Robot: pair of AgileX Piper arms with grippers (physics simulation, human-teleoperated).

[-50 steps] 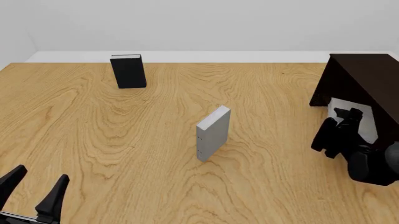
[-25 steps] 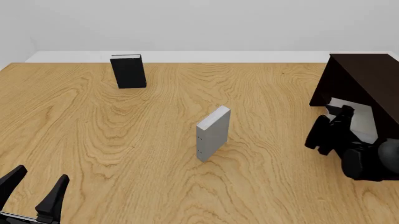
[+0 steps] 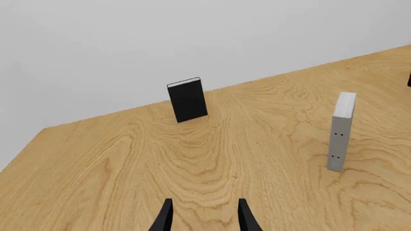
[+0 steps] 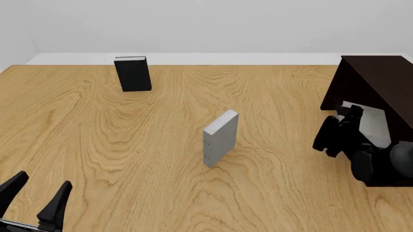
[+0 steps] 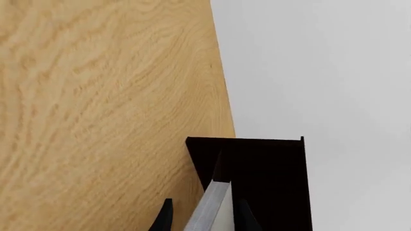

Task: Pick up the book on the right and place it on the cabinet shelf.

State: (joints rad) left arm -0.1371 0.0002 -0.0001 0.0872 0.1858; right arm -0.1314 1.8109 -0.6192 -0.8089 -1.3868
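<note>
The right gripper (image 4: 345,116), open around the light grey book (image 4: 373,126), stood at the mouth of the dark cabinet (image 4: 380,84), so placing seemed underway, next needing at most a push further onto the shelf; the left gripper (image 4: 36,195) stood wide apart.

- Books: three in all, namely one light grey book (image 4: 374,126) at the cabinet opening, one grey book with small dark dots (image 4: 220,137) standing mid-table, and one black book (image 4: 133,73) standing near the far edge.
- Cabinets: one dark brown cabinet (image 4: 380,87) at the right.
- Tables: one wooden table (image 4: 129,145).
- Grippers: two, the left gripper (image 4: 36,199) and the right gripper (image 4: 345,123).
</note>
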